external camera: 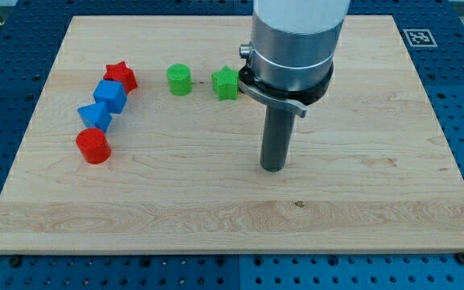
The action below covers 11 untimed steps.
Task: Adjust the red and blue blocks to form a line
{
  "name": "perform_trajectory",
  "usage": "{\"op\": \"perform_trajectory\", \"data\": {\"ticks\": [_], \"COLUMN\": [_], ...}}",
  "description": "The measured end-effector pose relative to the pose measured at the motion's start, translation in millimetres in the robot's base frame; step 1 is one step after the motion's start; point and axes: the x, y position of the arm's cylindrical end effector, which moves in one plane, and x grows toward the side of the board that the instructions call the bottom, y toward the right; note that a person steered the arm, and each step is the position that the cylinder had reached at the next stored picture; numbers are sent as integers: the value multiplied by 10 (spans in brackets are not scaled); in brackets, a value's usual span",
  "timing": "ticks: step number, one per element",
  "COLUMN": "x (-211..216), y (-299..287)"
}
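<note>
Rod upright over the board's middle
My tip [273,168] rests on the wooden board [361,201], touching nothing, well right of the red cylinder [93,146].

Red [121,76], blue [110,95] blocks: curved chain, view's left.

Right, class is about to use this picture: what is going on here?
A robot arm's rod is over a wooden board. My tip rests near the middle, touching no block. At the view's left, red star, blue blocks and red cylinder form a slightly curved chain. Green cylinder and green star sit apart.
</note>
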Motion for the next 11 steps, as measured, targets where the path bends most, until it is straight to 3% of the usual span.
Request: {"op": "perform_trajectory", "data": {"ticks": [2,4,8,9,11], "x": [0,55,71,-56,-217], "y": [-1020,-1344,-2602,-2838,-2710]}}
